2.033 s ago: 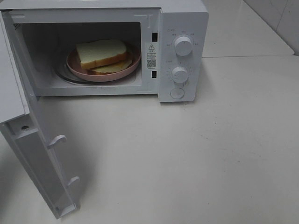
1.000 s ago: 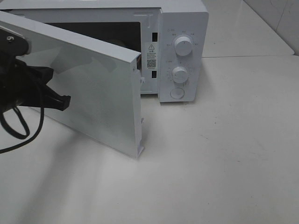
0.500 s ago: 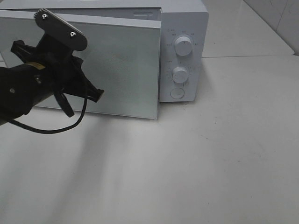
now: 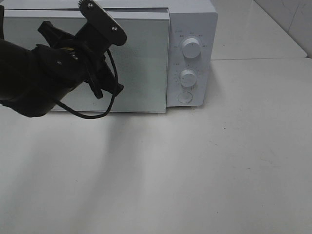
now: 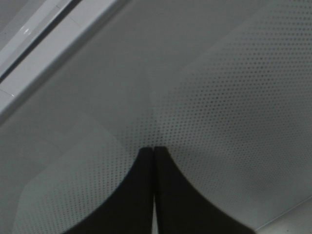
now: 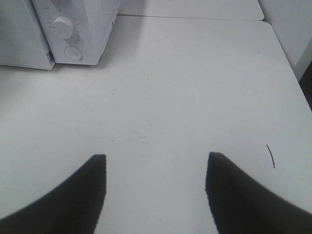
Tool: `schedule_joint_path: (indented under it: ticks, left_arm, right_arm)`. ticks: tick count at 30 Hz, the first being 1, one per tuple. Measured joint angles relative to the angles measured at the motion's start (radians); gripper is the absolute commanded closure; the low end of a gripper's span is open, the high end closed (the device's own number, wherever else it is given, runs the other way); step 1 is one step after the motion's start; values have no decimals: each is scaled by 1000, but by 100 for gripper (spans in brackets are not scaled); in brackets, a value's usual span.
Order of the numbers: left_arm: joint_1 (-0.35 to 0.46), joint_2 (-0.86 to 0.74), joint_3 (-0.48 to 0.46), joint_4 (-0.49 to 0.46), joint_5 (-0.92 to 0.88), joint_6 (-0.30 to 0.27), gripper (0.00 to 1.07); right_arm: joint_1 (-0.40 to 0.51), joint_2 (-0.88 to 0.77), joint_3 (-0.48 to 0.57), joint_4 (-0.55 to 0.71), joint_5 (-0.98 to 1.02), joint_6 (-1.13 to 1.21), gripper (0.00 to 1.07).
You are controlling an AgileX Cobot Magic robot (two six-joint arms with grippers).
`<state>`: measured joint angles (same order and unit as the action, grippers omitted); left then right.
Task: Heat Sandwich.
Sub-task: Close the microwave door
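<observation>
My left gripper [image 5: 154,151], pinched closed and empty, presses the microwave door [image 4: 141,63]; a weak push may leave it unlatched.

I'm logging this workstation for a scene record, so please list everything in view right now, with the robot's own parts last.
microwave: one, white, at the back of the table
door: one, pale grey with a dotted mesh, covering the microwave's front
knobs: two, white, one above the other on the control panel to the right of the door
button: one, white, round, below the lower knob
table: one, off-white, under the microwave
cable: one, black, looping below the left arm
left gripper: one, black, jaws shut, tips at the door
right gripper: one, black, jaws open, above bare table, holding nothing
</observation>
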<state>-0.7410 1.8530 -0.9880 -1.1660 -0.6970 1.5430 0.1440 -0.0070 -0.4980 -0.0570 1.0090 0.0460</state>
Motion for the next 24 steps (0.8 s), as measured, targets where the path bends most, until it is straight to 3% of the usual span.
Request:
schedule_joint_path:
  ticks: [1,3,4,5,7,9,10,13,19,22,24]
  left_arm:
    - [0,0,0,0,0,0,107]
    - [-9,14,-17,-21,0,67,107]
    - [-21,30,-32,-33,-4,126,107]
    - [-21,30,-32,-33,-4,126,107]
    - [-35,51,-45,-38,-21,183,107]
    - [-47,80,-61,-44,-42,271,107]
    - [-47,80,-61,-44,-42,271,107]
    - [-49,114,-87,-43,-66,363,107]
    - [-57,147,-104,-49,-100,459,107]
    - [-65,190,-139,-57,-170,561,107]
    - [-70,202,-148,-64,-190,591,107]
  right_arm:
    - [0,0,0,0,0,0,48]
    - [0,0,0,0,0,0,48]
    - [0,0,0,0,0,0,48]
    - [0,0,0,0,0,0,48]
    - [0,0,0,0,0,0,48]
    - [0,0,0,0,0,0,48]
    - [0,0,0,0,0,0,48]
    - [0,0,0,0,0,0,48]
    - [0,0,0,0,0,0,48]
    - [0,0,0,0,0,0,48]
    - [0,0,0,0,0,0,48]
